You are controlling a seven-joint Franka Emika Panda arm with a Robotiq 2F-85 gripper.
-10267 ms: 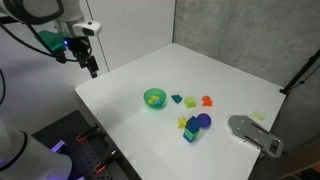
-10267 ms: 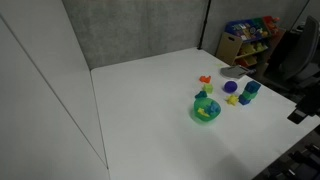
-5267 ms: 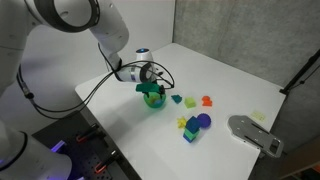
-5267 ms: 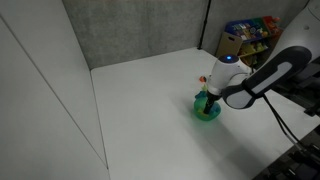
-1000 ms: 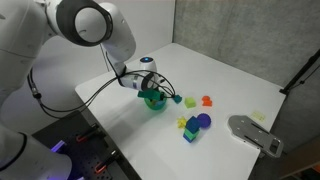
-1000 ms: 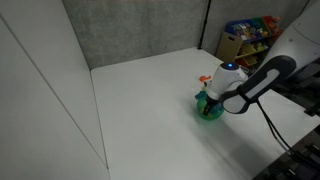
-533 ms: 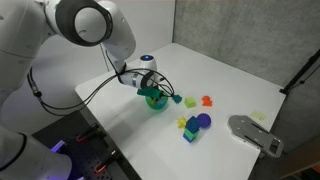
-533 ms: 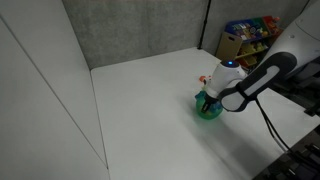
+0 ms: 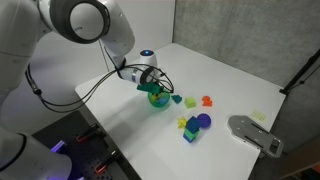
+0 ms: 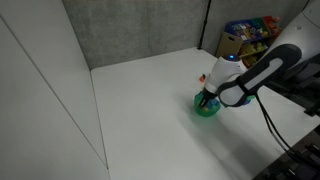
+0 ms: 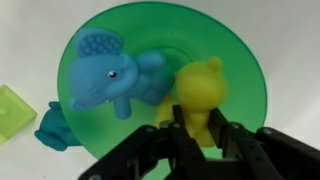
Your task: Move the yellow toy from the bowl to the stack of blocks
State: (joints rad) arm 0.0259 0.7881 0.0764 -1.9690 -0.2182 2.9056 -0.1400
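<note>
In the wrist view my gripper (image 11: 200,126) is shut on the yellow toy (image 11: 203,92), a small bear-like figure, with one black finger on each side of its lower body. The toy is over the round green bowl (image 11: 250,95). A blue elephant toy (image 11: 110,75) lies in the bowl beside it. In both exterior views the gripper (image 9: 153,90) (image 10: 207,100) reaches down into the bowl (image 9: 158,100) (image 10: 208,111). The stack of blocks (image 9: 195,126), blue with a green piece, stands apart, nearer the table's front edge.
A teal toy (image 9: 177,99), a lime toy (image 9: 190,102) and an orange toy (image 9: 207,101) lie loose past the bowl. A grey object (image 9: 255,133) sits at the table's corner. The wrist view shows a lime piece (image 11: 12,108) and the teal toy (image 11: 50,128) just outside the bowl.
The jaws have closed on the yellow toy over the last second. The wrist has risen very slightly above the bowl; the other toys have not moved.
</note>
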